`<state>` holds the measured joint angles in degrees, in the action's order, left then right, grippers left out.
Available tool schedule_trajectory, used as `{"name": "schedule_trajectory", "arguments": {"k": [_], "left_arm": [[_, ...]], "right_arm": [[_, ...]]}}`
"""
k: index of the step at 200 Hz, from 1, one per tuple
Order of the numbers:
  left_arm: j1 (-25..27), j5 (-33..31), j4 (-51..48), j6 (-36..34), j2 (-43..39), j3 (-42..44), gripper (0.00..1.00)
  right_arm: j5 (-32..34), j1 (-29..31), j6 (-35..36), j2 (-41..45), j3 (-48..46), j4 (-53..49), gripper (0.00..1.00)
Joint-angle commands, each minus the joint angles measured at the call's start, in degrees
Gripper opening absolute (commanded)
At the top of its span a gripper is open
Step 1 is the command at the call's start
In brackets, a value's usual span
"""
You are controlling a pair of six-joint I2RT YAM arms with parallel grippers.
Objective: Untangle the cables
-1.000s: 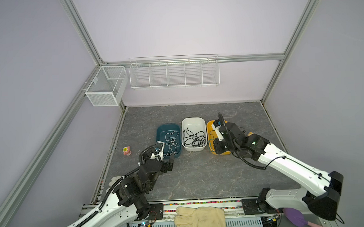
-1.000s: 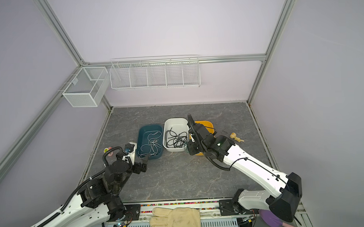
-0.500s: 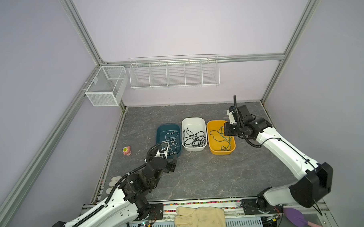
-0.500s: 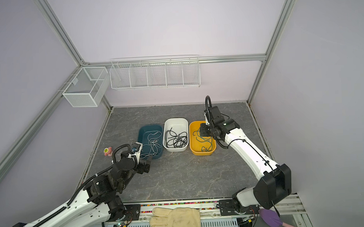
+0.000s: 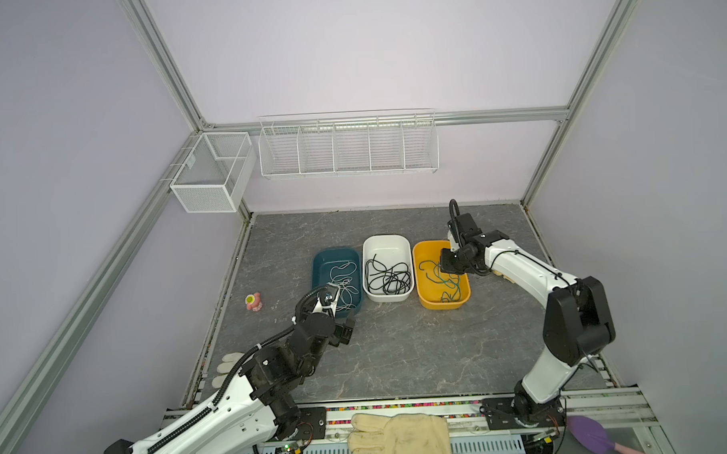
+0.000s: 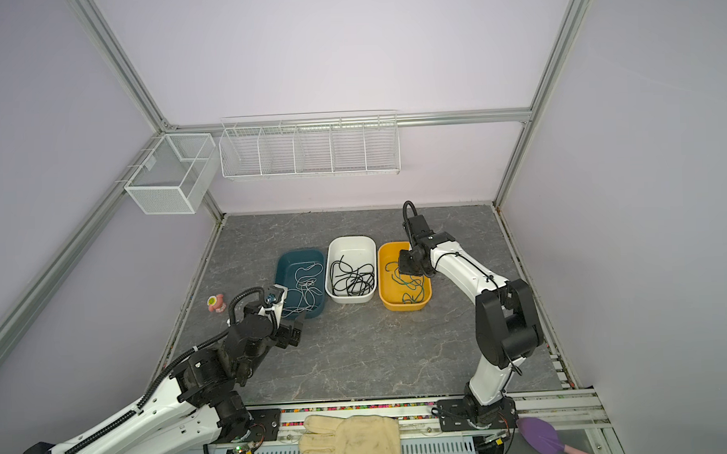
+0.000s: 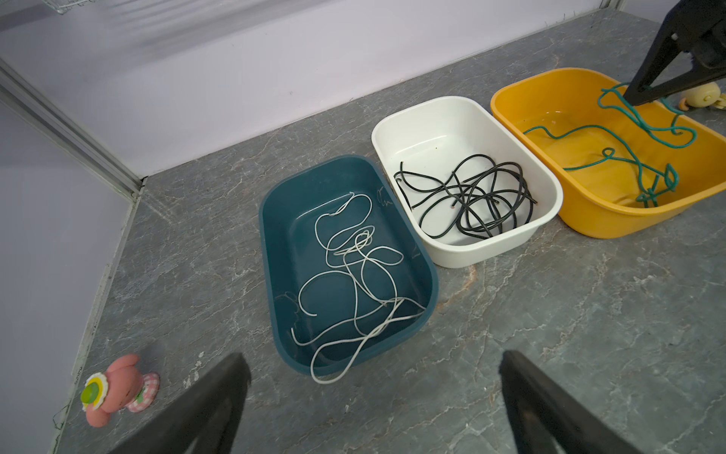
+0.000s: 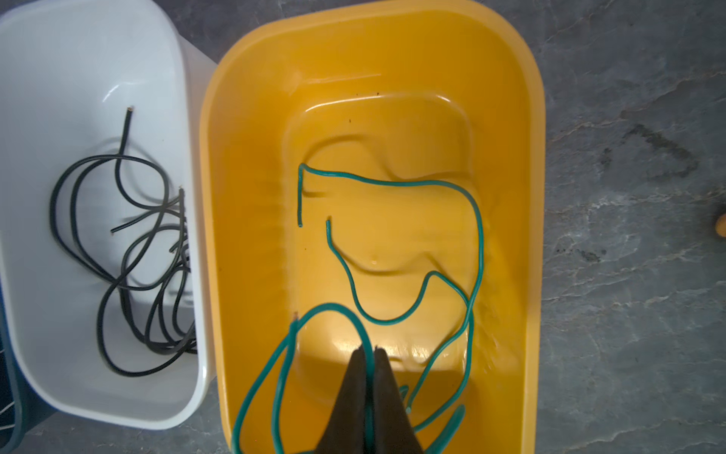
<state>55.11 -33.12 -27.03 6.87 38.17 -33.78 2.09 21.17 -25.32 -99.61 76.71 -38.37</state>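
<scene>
Three glossy rounded tubs (image 7: 467, 257), right claw (image 8: 368, 350) apparently pinching thin teal cable (image 8: 477, 220), left claw (image 7: 373, 357) spread apart

Yellow tub (image 8: 251, 196), teal cable (image 8: 393, 183); white tub (image 7: 444, 129), seemingly black cables (image 7: 477, 204).

1. No words, brand names, numbers or signs can be read in any of the views.
2. A small white tag (image 5: 191, 161) hangs on the wire mesh basket (image 5: 202, 196), which is fixed to the frame well behind and to the left of the teal tub (image 5: 325, 258). Any print on it is too small to read.
3. A faint pale scrawl (image 7: 385, 201) marks the teal tub's inner wall, on the side next to the white tub (image 7: 440, 118). It spells nothing legible.
</scene>
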Motion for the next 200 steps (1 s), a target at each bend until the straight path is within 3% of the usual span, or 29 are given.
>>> {"name": "schedule_trajectory", "arguments": {"k": [1, 54, 142, 162, 183, 200], "left_arm": [[-0.27, 0.34, -0.29, 0.03, -0.12, 0.65, 0.99], [-0.27, 0.59, -0.32, -0.3, 0.06, 0.56, 0.99], [-0.27, 0.57, -0.4, -0.2, 0.41, 0.47, 0.99], [-0.27, 0.55, -0.4, -0.29, 0.74, 0.38, 0.99], [-0.27, 0.49, -0.4, 0.26, 0.92, 0.21, 0.99], [-0.27, 0.07, -0.22, 1.29, 1.0, 0.21, 0.99]], "right_arm": [[0.89, -0.25, -0.88, -1.31, 1.34, 1.3, 0.07], [0.77, -0.51, -0.91, -2.19, 2.14, 0.5, 0.09], [-1.11, -0.48, -0.19, 3.53, 5.32, -2.88, 0.27], [-1.35, -0.49, -0.04, 7.2, 6.47, -3.69, 0.44], [-2.49, -0.5, 0.26, 11.39, 7.43, -4.35, 0.7], [-2.76, -0.37, 0.24, 14.9, 7.93, -4.78, 0.82]]}}
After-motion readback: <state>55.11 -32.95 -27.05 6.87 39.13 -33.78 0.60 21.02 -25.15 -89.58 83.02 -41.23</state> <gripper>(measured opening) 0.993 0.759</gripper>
